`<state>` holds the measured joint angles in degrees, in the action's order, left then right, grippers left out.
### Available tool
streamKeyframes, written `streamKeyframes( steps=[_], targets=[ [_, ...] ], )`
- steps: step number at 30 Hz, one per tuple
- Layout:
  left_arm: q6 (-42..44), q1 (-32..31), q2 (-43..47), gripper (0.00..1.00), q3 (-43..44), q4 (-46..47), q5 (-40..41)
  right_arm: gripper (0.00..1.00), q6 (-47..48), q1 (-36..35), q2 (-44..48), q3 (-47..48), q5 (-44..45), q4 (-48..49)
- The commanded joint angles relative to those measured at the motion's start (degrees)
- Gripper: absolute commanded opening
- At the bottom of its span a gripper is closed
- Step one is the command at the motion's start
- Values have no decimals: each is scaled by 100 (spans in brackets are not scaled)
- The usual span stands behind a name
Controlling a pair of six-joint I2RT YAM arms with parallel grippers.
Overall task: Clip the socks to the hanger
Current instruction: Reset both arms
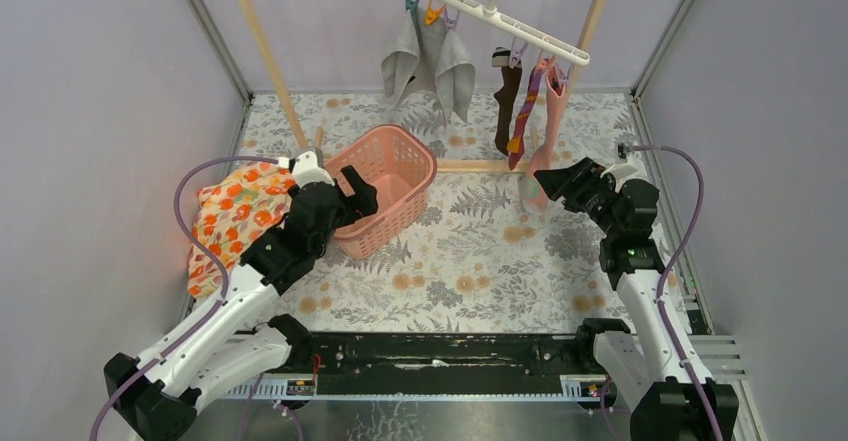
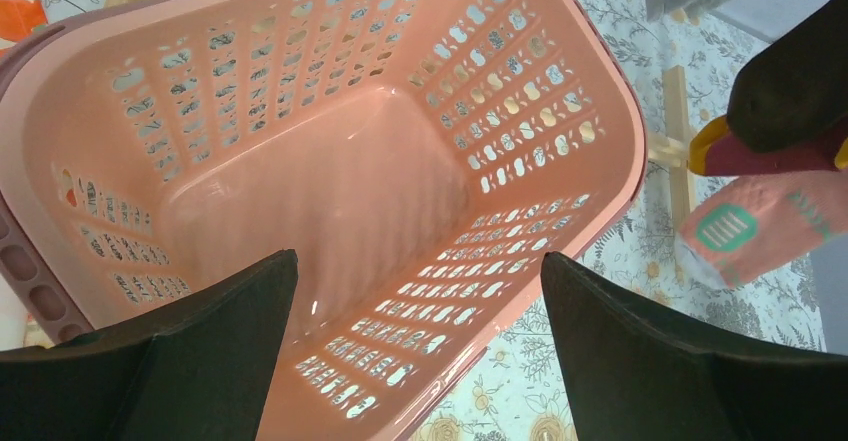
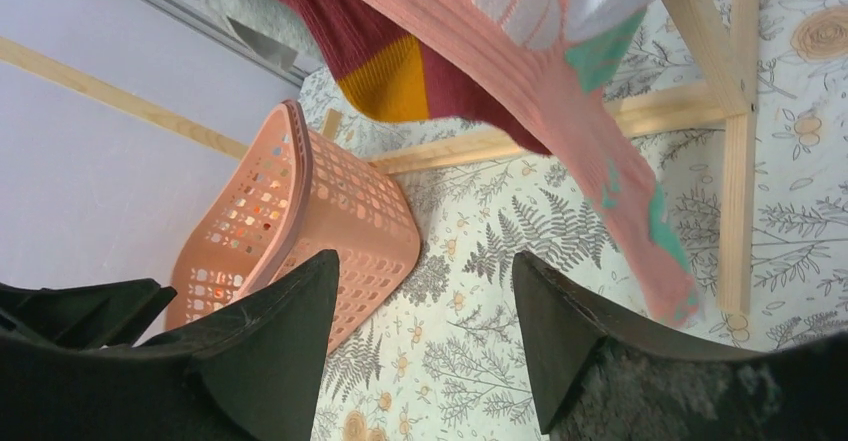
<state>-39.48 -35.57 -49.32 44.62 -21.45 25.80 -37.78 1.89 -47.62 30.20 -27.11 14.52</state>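
The white bar hanger [image 1: 487,13] hangs by its hook from the rack's top rail. The purple striped sock [image 1: 527,111] hangs from a clip between a dark brown sock [image 1: 507,96] and a long pink sock [image 1: 548,131]. Its dark red and orange toe shows in the right wrist view [image 3: 400,76] and the left wrist view [image 2: 760,151]. My right gripper [image 1: 556,181] is open and empty just below the pink sock's foot. My left gripper [image 1: 362,193] is open and empty over the near rim of the pink basket [image 1: 383,146], whose inside is bare [image 2: 330,191].
Two grey cloths [image 1: 432,61] hang from the hanger's left clips. A floral orange cloth [image 1: 232,216] lies at the left by the left arm. The wooden rack frame [image 1: 270,51] stands at the back, with its base bar [image 3: 640,111] on the patterned table.
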Motion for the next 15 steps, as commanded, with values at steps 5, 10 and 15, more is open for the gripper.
streamKeyframes(
  steps=[5, 10, 15],
  targets=[
    [-2, 14, 67, 99, 176, 26, 90, 70, 56, 9, -440, -120, -277, 731],
    [69, 13, 60, 99, 115, 37, 93, 70, 196, 4, -521, -273, -279, 841],
    [149, 15, 40, 99, 153, 2, 101, 70, 279, 4, -629, -352, -292, 887]
  ],
)
